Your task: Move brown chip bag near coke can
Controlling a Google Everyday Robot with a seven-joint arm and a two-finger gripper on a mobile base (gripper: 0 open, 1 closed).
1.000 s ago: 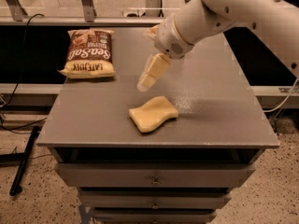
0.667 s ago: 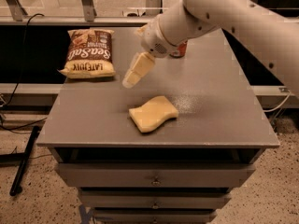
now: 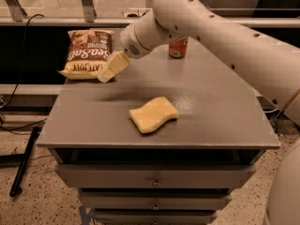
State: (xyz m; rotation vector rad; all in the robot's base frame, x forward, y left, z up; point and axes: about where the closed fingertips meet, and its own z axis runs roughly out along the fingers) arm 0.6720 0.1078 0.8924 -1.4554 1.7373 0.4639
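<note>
The brown chip bag (image 3: pixel 89 54) lies flat at the far left corner of the grey cabinet top (image 3: pixel 206 111), its "Sea Salt" lettering showing. The coke can (image 3: pixel 178 47) stands upright at the far middle, partly hidden behind my white arm (image 3: pixel 211 36). My gripper (image 3: pixel 111 68) hangs just to the right of the bag's near end, above the top, its pale fingers pointing down-left. It holds nothing that I can see.
A yellow wavy sponge (image 3: pixel 153 114) lies in the middle of the top, nearer the front edge. Drawers (image 3: pixel 154 177) are below the front edge. A metal rail (image 3: pixel 61 20) runs behind the cabinet. A black cable and leg lie on the floor at left.
My gripper has moved left and away from the sponge, from over the middle of the top to right beside the chip bag. The bag, can and sponge have not moved.
</note>
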